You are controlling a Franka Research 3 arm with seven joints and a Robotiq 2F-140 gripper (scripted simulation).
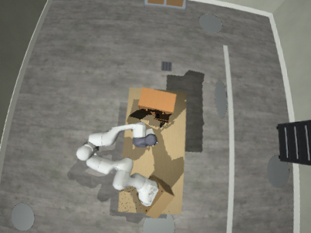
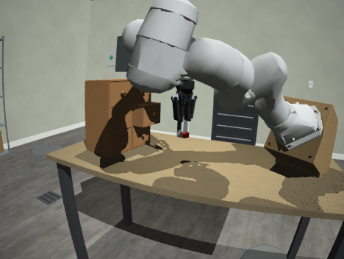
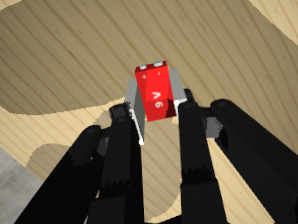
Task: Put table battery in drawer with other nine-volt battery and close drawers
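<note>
My gripper (image 3: 156,87) is shut on the red nine-volt battery (image 3: 156,92), which sticks out between the fingertips. In the exterior view the gripper (image 2: 184,130) hangs point down and holds the battery (image 2: 185,135) clear above the table top, to the right of the small wooden chest (image 2: 117,115). One middle drawer (image 2: 147,114) of the chest stands pulled out toward the gripper. From above, the chest (image 1: 157,101) stands at the far end of the table and my wrist (image 1: 145,140) hangs in front of it. What the drawers hold is hidden.
A slanted wooden box (image 2: 309,141) carries the arm's base at the table's right end. A dark cabinet (image 2: 235,121) stands behind the table. The arm's big links (image 2: 191,59) hang clear of the chest but shade it.
</note>
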